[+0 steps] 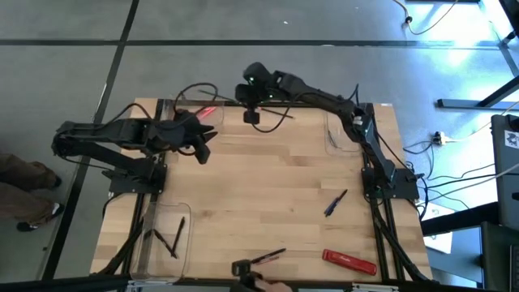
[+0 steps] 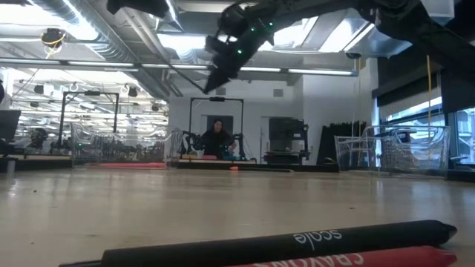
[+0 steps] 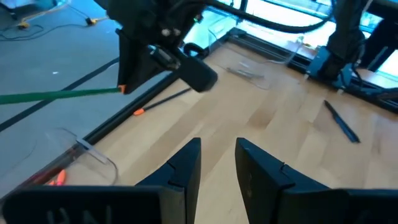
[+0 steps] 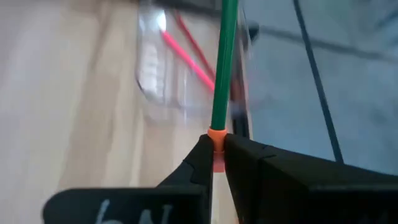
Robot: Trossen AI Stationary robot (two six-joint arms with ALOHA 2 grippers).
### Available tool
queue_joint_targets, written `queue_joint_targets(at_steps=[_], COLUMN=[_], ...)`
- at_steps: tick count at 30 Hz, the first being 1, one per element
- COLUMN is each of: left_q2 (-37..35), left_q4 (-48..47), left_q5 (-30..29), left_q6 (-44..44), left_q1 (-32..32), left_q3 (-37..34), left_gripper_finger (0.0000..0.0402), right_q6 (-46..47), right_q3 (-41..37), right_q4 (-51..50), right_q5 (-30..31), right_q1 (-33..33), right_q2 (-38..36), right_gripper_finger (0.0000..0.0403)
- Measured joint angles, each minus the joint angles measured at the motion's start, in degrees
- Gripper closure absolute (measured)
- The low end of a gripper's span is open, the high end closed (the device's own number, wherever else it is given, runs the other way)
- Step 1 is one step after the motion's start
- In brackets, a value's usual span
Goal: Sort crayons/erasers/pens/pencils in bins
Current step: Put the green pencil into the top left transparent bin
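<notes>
My right gripper (image 4: pixel 217 155) is up over the table's far edge (image 1: pixel 251 116), shut on a thin green pencil (image 4: pixel 224 62) with an orange collar. It shows in the left wrist view too (image 3: pixel 134 68). A clear bin (image 1: pixel 199 112) with red-pink crayons (image 4: pixel 186 56) stands at the far left, just beyond the pencil. My left gripper (image 3: pixel 217 162) is open and empty above the table's left part (image 1: pixel 199 148). A second bin (image 1: pixel 166 235) at the near left holds dark pencils. A third bin (image 1: pixel 340 130) stands at the far right. My right gripper pinches the green pencil between its two fingers at the pencil's orange-collared end (image 4: pixel 216 135), only at the fingers' free ends. The rest of the pencil (image 3: pixel 62 94) sticks out past the fingertips, about level and lifted clear of the table.
A dark pen (image 1: pixel 335 203) lies at the mid right. A wide red bar (image 1: pixel 349 261) and a black pen (image 1: pixel 268 257) lie near the front edge. A dark stick with an orange end (image 3: pixel 161 102) lies by the far edge. A person (image 2: pixel 217 137) sits far behind.
</notes>
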Motion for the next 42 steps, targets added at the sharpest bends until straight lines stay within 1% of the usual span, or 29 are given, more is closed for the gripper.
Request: queue_joint_targets(at_steps=[4,6,12,23,27,34,40,42], left_q2=[-0.61,-0.97,-1.12,-1.17,-1.15,-1.15,-1.15,-1.15], left_q4=[-0.37,-0.48,-0.39,-0.37,-0.39,-0.39,-0.39,-0.39], left_q5=[-2.47,-2.64,-2.69,-2.69,-2.67,-2.69,-2.68,-2.67], left_q6=[0.04,0.07,0.07,0.04,0.07,0.09,0.09,0.12], left_q1=[0.00,0.02,0.00,0.00,0.00,0.00,0.00,0.00], left_q3=[0.00,0.00,0.00,0.00,0.00,0.00,0.00,0.00], left_gripper_finger=[0.0310,0.0310,0.0310,0.0310,0.0310,0.0310,0.0310,0.0310], right_q6=[1.08,2.43,6.09,6.15,6.14,6.48,15.96,16.91], right_q3=[0.00,0.04,0.04,-0.04,-0.02,0.02,0.00,0.02], right_q4=[6.65,11.06,21.16,27.39,28.75,28.02,26.67,26.40], right_q5=[-5.48,-7.53,-13.95,-14.15,-11.37,-10.97,-10.14,-9.71], right_q1=[0.85,1.14,1.62,1.78,1.78,1.80,2.03,2.04], right_q2=[0.02,0.46,5.31,13.34,13.48,13.40,13.40,13.40], right_gripper_finger=[0.0372,0.0372,0.0372,0.0372,0.0372,0.0372,0.0372,0.0372])
